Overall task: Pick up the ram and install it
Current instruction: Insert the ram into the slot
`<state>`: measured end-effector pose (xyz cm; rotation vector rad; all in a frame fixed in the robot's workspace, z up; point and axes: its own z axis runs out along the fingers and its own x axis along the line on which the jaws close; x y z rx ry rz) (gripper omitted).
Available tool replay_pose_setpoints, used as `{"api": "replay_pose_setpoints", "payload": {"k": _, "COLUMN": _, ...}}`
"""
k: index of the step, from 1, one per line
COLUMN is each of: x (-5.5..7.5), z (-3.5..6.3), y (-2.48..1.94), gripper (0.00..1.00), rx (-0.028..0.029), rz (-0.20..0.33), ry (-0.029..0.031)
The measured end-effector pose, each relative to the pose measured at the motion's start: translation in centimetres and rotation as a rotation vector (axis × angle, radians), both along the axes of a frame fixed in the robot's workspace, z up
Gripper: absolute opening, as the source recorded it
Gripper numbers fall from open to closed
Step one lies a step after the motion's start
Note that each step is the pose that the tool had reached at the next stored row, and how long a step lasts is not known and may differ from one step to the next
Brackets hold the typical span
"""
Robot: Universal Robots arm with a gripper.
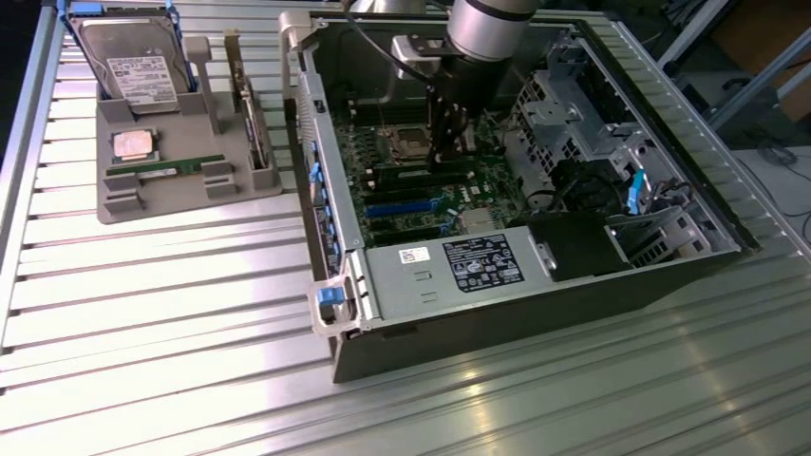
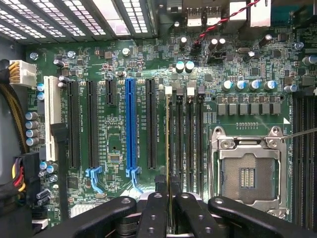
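My gripper (image 1: 451, 157) reaches down into the open computer case (image 1: 507, 313), over the memory slots beside the CPU socket (image 1: 408, 142). In the wrist view the gripper (image 2: 168, 187) is shut on the ram (image 2: 167, 139). The ram is seen edge-on as a thin green-yellow line. It runs along the first of several black memory slots, between the blue expansion slot (image 2: 131, 124) and the CPU socket (image 2: 247, 176). I cannot tell how deep it sits in the slot. A second, alike stick (image 1: 165, 170) lies on the grey tray (image 1: 190, 198) outside the case.
The tray also carries a hard drive (image 1: 133, 62) and a square silver CPU chip (image 1: 133, 144). The power supply (image 1: 469, 266) and drive cage (image 1: 571, 95) flank the motherboard. Cable bundles (image 2: 17, 173) lie beside the board. The case walls close in around the arm.
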<state>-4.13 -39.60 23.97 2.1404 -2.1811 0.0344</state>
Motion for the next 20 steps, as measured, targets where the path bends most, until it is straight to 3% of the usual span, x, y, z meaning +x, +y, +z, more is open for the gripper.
{"api": "replay_pose_setpoints", "payload": {"k": 20, "x": -0.25, "z": -0.89, "y": 0.17, "gripper": 0.13, "rx": 0.0001, "rz": 0.012, "ry": 0.0000}}
